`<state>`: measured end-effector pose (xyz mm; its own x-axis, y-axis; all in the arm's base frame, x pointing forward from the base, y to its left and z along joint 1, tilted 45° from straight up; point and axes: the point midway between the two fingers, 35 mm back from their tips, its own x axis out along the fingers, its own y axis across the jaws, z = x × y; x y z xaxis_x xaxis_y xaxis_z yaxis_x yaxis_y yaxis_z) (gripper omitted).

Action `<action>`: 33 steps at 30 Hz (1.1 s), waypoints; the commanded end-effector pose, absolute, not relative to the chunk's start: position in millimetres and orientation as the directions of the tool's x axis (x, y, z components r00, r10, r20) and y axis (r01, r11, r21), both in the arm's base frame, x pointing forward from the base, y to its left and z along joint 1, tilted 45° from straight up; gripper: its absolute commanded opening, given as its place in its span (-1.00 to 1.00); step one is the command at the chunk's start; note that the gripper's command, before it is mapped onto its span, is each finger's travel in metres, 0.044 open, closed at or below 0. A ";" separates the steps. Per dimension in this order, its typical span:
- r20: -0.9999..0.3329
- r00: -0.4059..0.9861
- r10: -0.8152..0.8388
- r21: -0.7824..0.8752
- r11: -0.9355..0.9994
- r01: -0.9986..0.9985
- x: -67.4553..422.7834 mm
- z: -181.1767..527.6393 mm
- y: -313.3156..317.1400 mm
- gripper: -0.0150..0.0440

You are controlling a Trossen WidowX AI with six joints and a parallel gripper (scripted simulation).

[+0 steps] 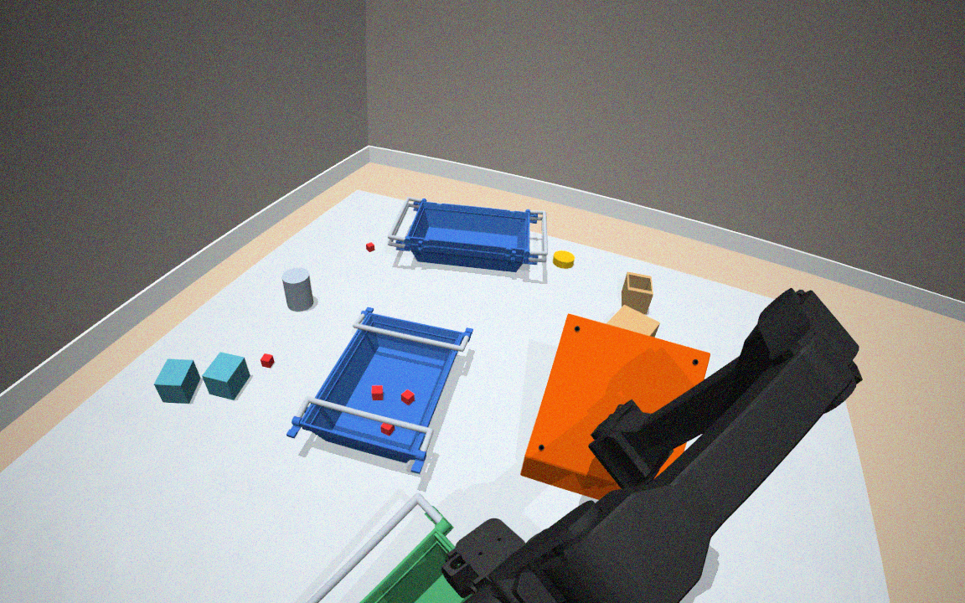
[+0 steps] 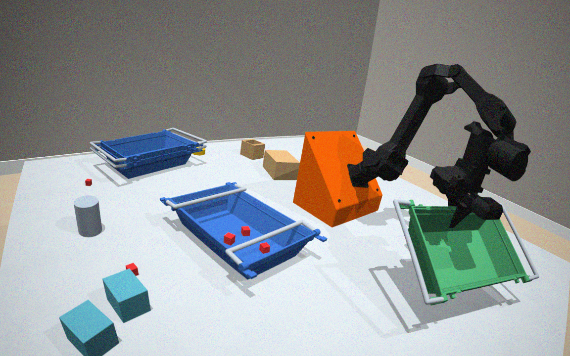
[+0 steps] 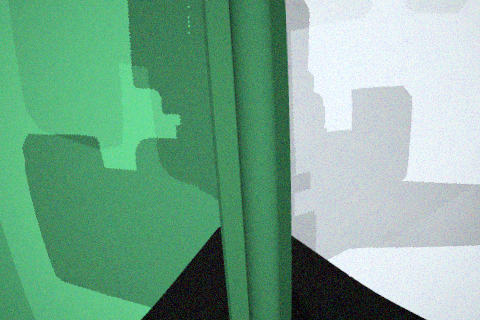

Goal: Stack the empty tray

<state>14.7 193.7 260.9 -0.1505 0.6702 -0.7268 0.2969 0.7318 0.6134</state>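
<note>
The loaded blue tray (image 1: 336, 374) (image 2: 207, 241) stands mid-table with three red blocks (image 1: 377, 391) (image 2: 229, 238) inside. Its two white wire bars lie in across its top, the far bar (image 1: 410, 337) (image 2: 205, 198) and the near bar (image 1: 366, 414) (image 2: 269, 234). The empty green tray (image 1: 410, 574) (image 2: 424, 247) (image 3: 247, 100) is off the table at the right, tilted with one long side up. My gripper (image 2: 470, 212) (image 3: 247, 240) is shut on that raised long wall. The green tray's own bars (image 2: 411, 247) hang out at its ends.
An orange wedge (image 1: 606, 389) (image 2: 327, 177) stands between the two trays. At the back are another blue tray (image 1: 463, 256) (image 2: 154, 163), a yellow disc (image 1: 563, 258) and tan boxes (image 1: 637, 291) (image 2: 280, 163). A grey cylinder (image 1: 296, 289) (image 2: 87, 216), two teal cubes (image 1: 177, 380) (image 2: 126, 294) and loose red blocks (image 1: 267, 359) lie left.
</note>
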 end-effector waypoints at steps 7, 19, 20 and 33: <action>-0.711 -0.147 0.687 0.633 0.717 0.291 19.7 300.7 167.0 -0.49; -0.704 -0.146 0.695 0.639 0.710 0.295 17.9 318.1 153.3 -0.49; -0.704 -0.146 0.695 0.639 0.710 0.295 17.9 318.1 153.3 -0.49; -0.704 -0.146 0.695 0.639 0.710 0.295 17.9 318.1 153.3 -0.49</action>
<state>18.6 153.1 314.3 -0.1470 0.6848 -0.7137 0.3022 0.7181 0.6268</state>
